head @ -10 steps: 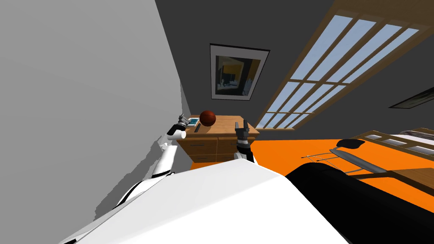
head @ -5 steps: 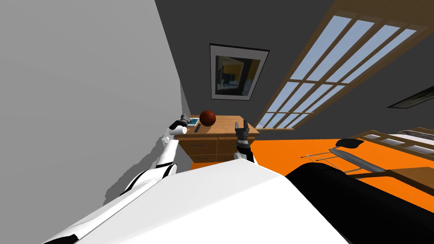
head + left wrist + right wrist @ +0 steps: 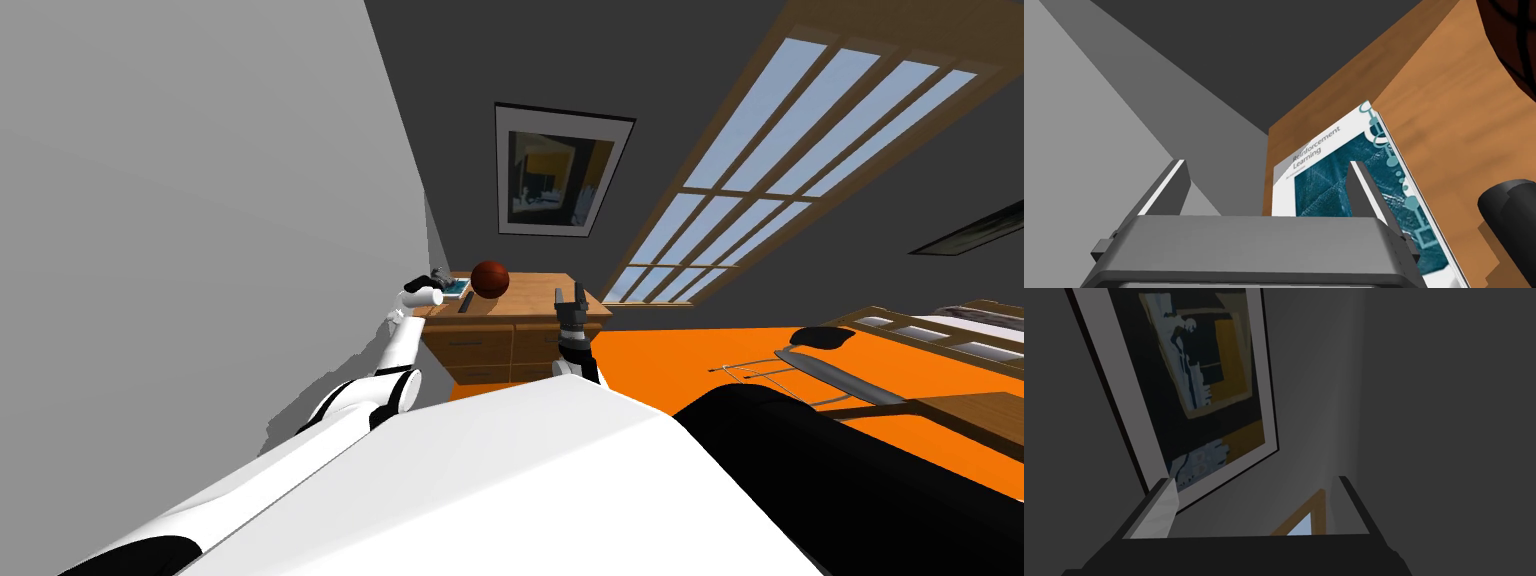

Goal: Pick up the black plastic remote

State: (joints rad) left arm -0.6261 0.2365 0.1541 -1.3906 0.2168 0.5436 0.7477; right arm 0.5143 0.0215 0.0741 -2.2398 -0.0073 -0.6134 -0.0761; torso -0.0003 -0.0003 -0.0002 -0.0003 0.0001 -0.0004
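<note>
Black and slim, the remote (image 3: 466,303) is lying on the wooden dresser (image 3: 535,295), just beside the book (image 3: 1324,185) and in front of the basketball (image 3: 490,277) — its long axis running front to back. The left gripper (image 3: 1267,167) is hovering over the book's corner, fingers spread and empty, so the remote is sitting past the book, toward my right — the left arm is nearer. The right gripper (image 3: 1255,485) is idling open too. The book's cover is showing "Reinforcement Learning".

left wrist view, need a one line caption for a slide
Open left gripper over the corner of the wooden dresser and a teal book, black remote beside the book.
</note>
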